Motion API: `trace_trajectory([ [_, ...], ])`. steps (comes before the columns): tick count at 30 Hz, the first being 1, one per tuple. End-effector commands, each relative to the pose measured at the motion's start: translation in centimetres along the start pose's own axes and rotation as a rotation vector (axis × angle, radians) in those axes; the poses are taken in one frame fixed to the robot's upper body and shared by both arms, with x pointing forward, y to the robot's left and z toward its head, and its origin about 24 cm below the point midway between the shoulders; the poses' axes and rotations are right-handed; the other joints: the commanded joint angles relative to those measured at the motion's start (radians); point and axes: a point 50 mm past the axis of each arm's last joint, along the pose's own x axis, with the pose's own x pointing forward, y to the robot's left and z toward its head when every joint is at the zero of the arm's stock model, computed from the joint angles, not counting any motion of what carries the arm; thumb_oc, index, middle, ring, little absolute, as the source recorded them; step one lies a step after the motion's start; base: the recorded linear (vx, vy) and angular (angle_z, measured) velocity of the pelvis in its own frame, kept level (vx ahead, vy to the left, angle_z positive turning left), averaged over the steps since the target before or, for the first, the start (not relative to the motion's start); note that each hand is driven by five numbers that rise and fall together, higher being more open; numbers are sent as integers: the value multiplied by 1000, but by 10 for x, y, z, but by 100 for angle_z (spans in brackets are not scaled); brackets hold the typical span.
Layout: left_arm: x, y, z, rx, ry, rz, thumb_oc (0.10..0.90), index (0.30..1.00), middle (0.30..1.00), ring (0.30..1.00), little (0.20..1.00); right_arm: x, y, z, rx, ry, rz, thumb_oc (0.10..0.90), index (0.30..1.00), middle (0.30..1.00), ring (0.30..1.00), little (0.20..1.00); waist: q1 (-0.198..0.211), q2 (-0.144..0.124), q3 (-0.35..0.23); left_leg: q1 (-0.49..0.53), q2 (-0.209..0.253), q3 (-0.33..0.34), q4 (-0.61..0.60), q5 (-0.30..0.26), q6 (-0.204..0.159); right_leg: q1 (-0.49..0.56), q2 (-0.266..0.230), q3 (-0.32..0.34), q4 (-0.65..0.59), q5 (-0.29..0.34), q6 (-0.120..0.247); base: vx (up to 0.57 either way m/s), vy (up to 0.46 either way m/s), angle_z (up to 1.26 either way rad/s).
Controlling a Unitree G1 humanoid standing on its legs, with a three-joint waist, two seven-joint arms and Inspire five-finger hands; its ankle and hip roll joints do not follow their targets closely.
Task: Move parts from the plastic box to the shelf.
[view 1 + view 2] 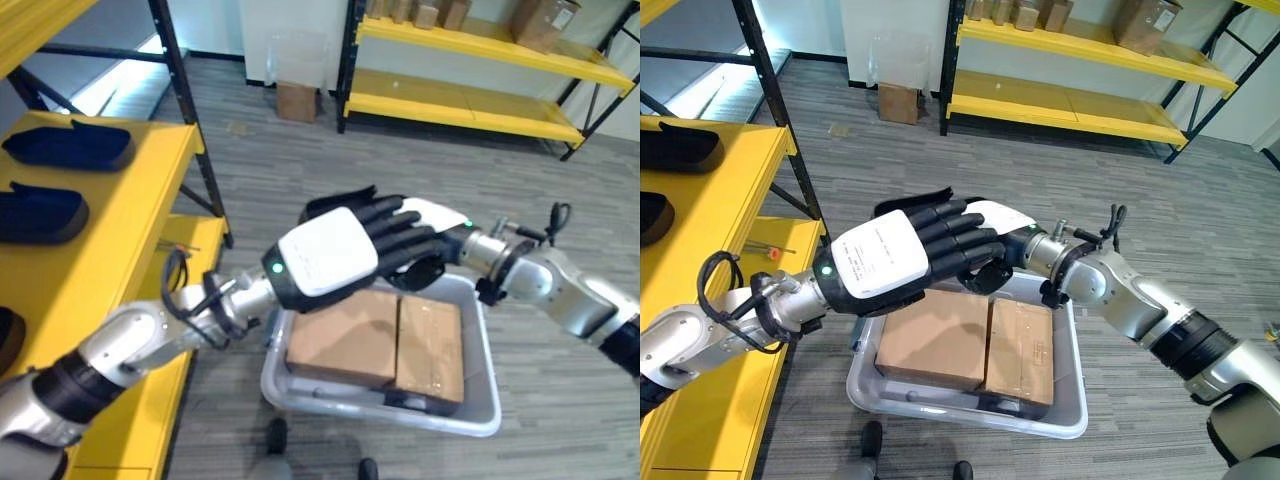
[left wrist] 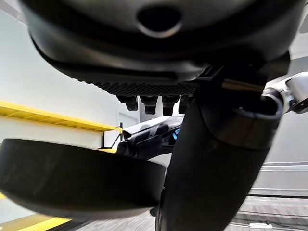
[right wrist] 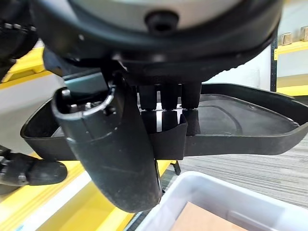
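Observation:
A black tray-shaped part (image 3: 231, 115) hangs in the air above the grey plastic box (image 1: 480, 400). My right hand (image 1: 440, 218) is shut on it, with thumb and fingers (image 3: 166, 103) pinching its rim. My left hand (image 1: 325, 255), with a white back cover, reaches in from the left. Its fingers lie stretched over the same part (image 1: 335, 203). The part's edge (image 2: 72, 178) shows beside the left thumb. The yellow shelf (image 1: 110, 220) stands at the left and bears similar black parts (image 1: 70, 145).
Two cardboard packs (image 1: 345, 335) lie flat in the plastic box, with a dark piece (image 1: 420, 403) at its near wall. A black shelf post (image 1: 195, 120) rises beside the yellow shelf. Yellow racks (image 1: 470, 100) and a floor carton (image 1: 297, 100) stand at the back.

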Motion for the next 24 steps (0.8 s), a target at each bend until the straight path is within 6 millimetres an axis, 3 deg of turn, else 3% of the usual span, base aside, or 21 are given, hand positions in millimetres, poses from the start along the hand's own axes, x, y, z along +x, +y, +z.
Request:
trace_trajectory([
  [1, 6, 3, -11, -13, 68, 133, 900, 1000, 1000, 1000, 1000, 10, -52, 11, -63, -60, -202, 400, 300, 300, 300, 300, 8, 25, -177, 94, 102, 48, -10, -102, -52, -51, -12, 26, 64, 21, 16, 0, 0, 0],
  [15, -34, 16, -18, 76, 140, 73, 900, 1000, 1000, 1000, 1000, -2, -47, 2, -40, -33, -193, 400, 300, 300, 300, 300, 22, 31, -181, 100, 102, 48, -10, -105, -52, -45, -15, 26, 59, 22, 16, 2, 1, -2],
  [24, -38, 21, -18, 111, 127, 47, 900, 1000, 1000, 1000, 1000, -6, -47, -1, -38, -22, -192, 400, 300, 300, 300, 300, 22, 35, -180, 101, 98, 48, -10, -105, -51, -44, -17, 23, 55, 25, 17, 0, 0, 0],
])
